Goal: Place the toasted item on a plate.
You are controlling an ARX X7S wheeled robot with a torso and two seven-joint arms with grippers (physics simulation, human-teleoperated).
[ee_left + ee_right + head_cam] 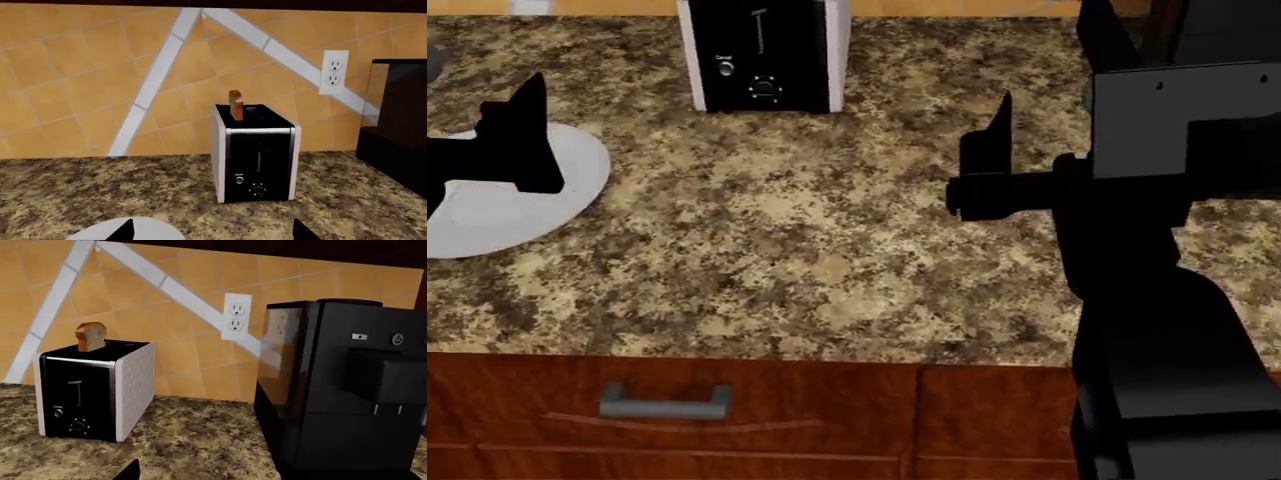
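the tan slice of bread with its golden-brown crust (91, 336) stands upright in one slot of the black-fronted, white-sided toaster (256, 152), top half poking clear, at the back of the speckled brown granite counter (814, 260). nothing has touched it yet. the round pale grey-white plate (567, 185) lies flat off to the toaster's left, near the counter's front half, well apart from it.

the left gripper (487, 160) hovers over the plate and the right gripper (994, 165) hangs above bare counter, near the tall black coffee machine (340, 390); both are empty, but whether their jaws are spread or closed cannot be told from these views.

the step in hand looks like the reach. judging by the layout, either arm could take it; the approach should come from above, jaws spread across the slice's flat faces, pinching the exposed crust end gently, then lifting straight up so the bread doesn't drag on the slot walls or tip the toaster.
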